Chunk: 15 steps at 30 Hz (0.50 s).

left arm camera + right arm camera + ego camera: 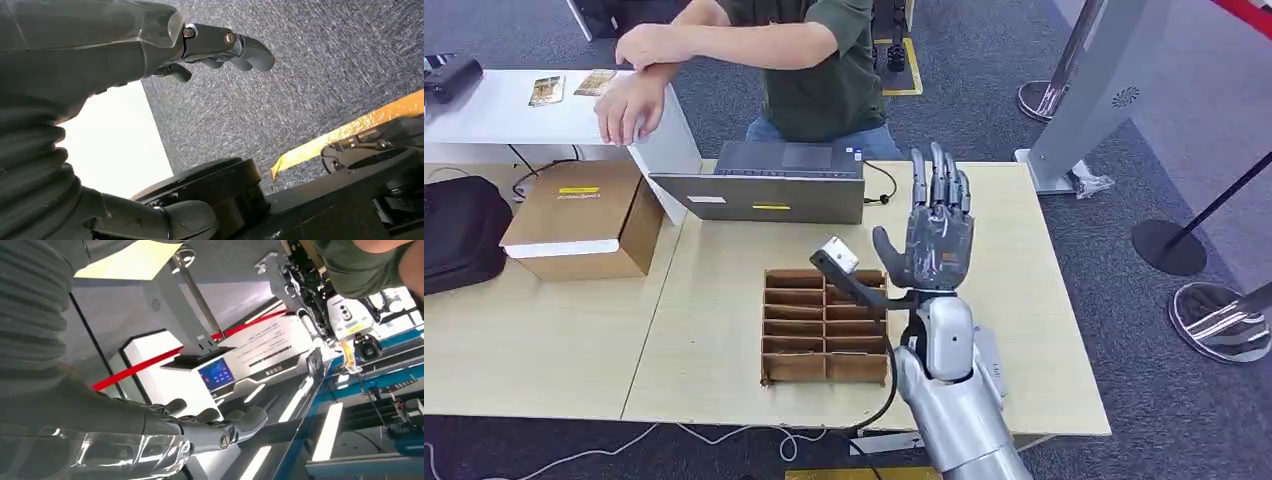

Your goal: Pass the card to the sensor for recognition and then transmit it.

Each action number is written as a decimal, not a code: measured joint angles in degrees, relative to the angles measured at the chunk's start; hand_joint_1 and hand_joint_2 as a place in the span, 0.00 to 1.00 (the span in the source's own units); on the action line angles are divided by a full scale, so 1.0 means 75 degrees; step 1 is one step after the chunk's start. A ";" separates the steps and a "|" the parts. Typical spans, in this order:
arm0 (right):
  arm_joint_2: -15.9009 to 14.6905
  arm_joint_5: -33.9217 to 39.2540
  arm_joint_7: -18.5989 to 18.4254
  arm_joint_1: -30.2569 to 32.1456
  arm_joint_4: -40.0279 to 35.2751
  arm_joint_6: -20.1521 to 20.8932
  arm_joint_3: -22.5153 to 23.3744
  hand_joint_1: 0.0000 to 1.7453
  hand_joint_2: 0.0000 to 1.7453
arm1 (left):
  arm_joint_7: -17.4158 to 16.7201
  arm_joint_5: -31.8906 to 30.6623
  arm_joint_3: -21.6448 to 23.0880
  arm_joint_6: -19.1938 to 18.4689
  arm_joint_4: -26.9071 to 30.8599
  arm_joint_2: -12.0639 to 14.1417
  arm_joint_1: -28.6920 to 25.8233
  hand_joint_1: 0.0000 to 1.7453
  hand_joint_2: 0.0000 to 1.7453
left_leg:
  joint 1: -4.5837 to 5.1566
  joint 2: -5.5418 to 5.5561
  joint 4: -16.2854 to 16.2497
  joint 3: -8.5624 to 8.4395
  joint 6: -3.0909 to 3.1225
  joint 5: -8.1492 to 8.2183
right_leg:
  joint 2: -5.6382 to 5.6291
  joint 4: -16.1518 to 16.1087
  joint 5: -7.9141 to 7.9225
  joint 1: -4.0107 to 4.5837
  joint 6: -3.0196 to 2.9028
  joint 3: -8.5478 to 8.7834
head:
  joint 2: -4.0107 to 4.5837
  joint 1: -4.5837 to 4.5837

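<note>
From my seat the nearest thing is the silver right arm rising over the pale wood-grain tabletop (1024, 330), its dark grey right robot hand (934, 230) upright, palm open, fingers straight and spread, holding nothing. Just beside the wrist sits a brown cardboard divider tray (824, 325) of small rectangular cells; I cannot make out anything lying in them. A small white-faced block on a black bracket (836, 256) hangs over the tray's far edge. Beyond lies a flat grey laptop-like device (774, 182), and on the adjoining table a tan cardboard box (579, 220) and a black fabric bag (459, 232). Farther back, two small printed cards (569, 87) rest on a white table (514, 120), well apart from the right robot hand, close to the hand of a person in a green shirt (809, 60). The left robot hand (220, 47) hangs over speckled grey carpet (310, 75), fingers nearly straight, nothing in them.
</note>
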<state>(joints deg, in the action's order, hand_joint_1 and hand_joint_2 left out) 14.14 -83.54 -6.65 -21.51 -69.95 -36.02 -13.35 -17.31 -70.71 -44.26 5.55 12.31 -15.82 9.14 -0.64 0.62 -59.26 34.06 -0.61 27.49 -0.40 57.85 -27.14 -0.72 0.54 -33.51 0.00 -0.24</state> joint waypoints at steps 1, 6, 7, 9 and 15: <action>-0.0035 -0.0061 -0.0058 0.0088 -0.0113 0.0020 0.0006 0.00 1.00 | 0.0003 0.0012 0.0000 0.0020 0.0000 0.0000 -0.0006 0.00 1.00 | 0.0000 0.0000 0.0000 0.0000 0.0000 0.0000 | 0.0000 -0.0001 0.0000 0.0000 0.0000 0.0000 | 0.0000 0.0000; -0.0204 -0.0230 -0.0242 0.0667 -0.0775 0.0041 0.0053 0.00 1.00 | 0.0076 0.0073 -0.0006 0.0047 0.0000 0.0003 -0.0031 0.00 1.00 | 0.0000 0.0000 0.0000 0.0000 -0.0001 0.0003 | 0.0000 -0.0002 -0.0003 0.0000 0.0003 0.0000 | 0.0003 0.0000; -0.0233 -0.0262 -0.0259 0.0794 -0.0901 0.0052 0.0067 0.00 1.00 | 0.0093 0.0090 -0.0009 0.0061 0.0000 0.0003 -0.0038 0.00 1.00 | 0.0000 0.0000 0.0000 0.0001 -0.0001 0.0004 | 0.0000 -0.0002 -0.0003 0.0000 0.0004 0.0000 | 0.0000 0.0000; -0.0280 -0.0271 -0.0318 0.1076 -0.1157 0.0073 0.0102 0.00 1.00 | 0.0122 0.0125 -0.0015 0.0085 0.0000 0.0006 -0.0050 0.00 1.00 | 0.0000 0.0000 0.0000 0.0001 -0.0001 0.0004 | 0.0000 -0.0003 -0.0004 0.0000 0.0005 0.0000 | 0.0000 0.0000; -0.0382 -0.0309 -0.0434 0.1810 -0.1862 0.0105 0.0169 0.00 1.00 | 0.0265 0.0230 -0.0064 0.0210 0.0000 0.0015 -0.0104 0.00 1.00 | 0.0000 0.0000 0.0001 0.0002 -0.0002 0.0010 | 0.0001 -0.0003 -0.0006 0.0000 0.0005 0.0000 | 0.0000 0.0000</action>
<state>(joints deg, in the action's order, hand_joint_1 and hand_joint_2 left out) 11.28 -85.85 -9.90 -7.94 -83.91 -35.23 -12.09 -15.32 -68.98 -44.74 7.13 12.31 -15.71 8.36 -0.64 0.62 -59.25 34.08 -0.62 27.56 -0.39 57.83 -27.19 -0.72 0.57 -33.50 0.00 -0.24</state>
